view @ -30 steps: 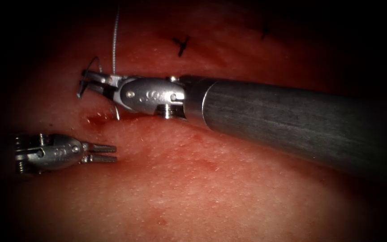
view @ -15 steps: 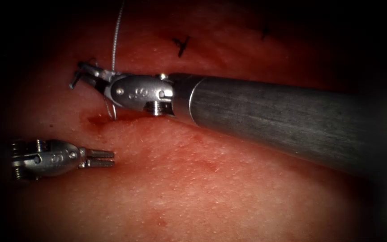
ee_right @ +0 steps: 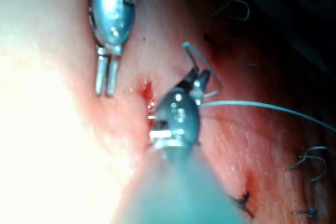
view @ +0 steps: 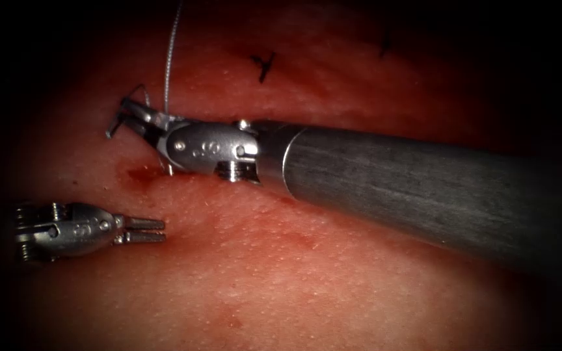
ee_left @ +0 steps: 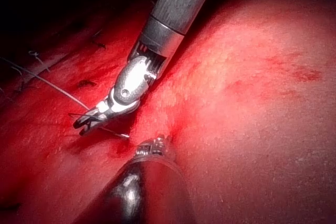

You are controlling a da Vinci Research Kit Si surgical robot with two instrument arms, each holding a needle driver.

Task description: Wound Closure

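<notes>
My right tool's jaws are shut on the dark curved needle, which lies across them just over the tissue at the upper left. I cannot tell whether the needle's tip touches the tissue. Pale thread rises from beside these jaws to the top edge. The right wrist view has the same jaws, the needle's arc and the thread. In the left wrist view the right tool's jaws grip the thin needle. My left tool's jaws stand slightly open and hold nothing, below and apart.
Two dark stitches with cut ends sit on the upper tissue. A small patch of red fluid lies between the two tools. The right tool's thick shaft crosses the middle.
The right tool with the needle shifted left and up half a second ago, then came back right and a little down. The left tool drifted slightly left early on and has since held still.
</notes>
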